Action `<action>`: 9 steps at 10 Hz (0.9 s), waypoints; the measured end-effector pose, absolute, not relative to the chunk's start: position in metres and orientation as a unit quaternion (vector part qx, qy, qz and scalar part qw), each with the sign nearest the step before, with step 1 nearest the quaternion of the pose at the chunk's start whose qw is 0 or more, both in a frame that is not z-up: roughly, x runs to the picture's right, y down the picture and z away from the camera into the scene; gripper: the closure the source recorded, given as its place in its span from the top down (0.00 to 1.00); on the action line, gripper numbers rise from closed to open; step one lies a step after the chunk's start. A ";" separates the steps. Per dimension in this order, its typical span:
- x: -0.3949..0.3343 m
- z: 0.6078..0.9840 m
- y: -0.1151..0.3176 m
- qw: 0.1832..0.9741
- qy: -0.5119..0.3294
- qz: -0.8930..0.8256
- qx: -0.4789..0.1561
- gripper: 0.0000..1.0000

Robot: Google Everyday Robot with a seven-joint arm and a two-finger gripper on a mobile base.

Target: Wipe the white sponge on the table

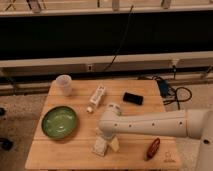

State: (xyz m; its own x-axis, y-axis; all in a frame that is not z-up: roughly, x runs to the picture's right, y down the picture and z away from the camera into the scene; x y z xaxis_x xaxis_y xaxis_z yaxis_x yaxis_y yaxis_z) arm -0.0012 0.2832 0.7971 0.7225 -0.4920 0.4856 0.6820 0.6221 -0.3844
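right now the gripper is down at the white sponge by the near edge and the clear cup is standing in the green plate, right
Not quite: the camera view shows the clear cup standing on the table, apart from the green plate. The gripper is down at the white sponge by the near edge.
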 end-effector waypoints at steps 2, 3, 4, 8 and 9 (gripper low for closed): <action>-0.001 0.797 0.283 0.885 -0.170 -0.332 -0.280 0.80; -0.002 0.798 0.283 0.884 -0.172 -0.332 -0.279 0.80; -0.003 0.798 0.284 0.884 -0.173 -0.333 -0.279 0.80; -0.004 0.797 0.284 0.884 -0.175 -0.333 -0.279 0.80; -0.004 0.797 0.284 0.883 -0.177 -0.333 -0.279 0.80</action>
State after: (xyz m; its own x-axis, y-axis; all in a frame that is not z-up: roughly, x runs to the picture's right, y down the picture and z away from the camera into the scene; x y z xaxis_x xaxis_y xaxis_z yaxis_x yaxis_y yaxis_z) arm -0.0044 0.2842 0.7974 0.7158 -0.4899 0.4976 0.6868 0.6228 -0.3747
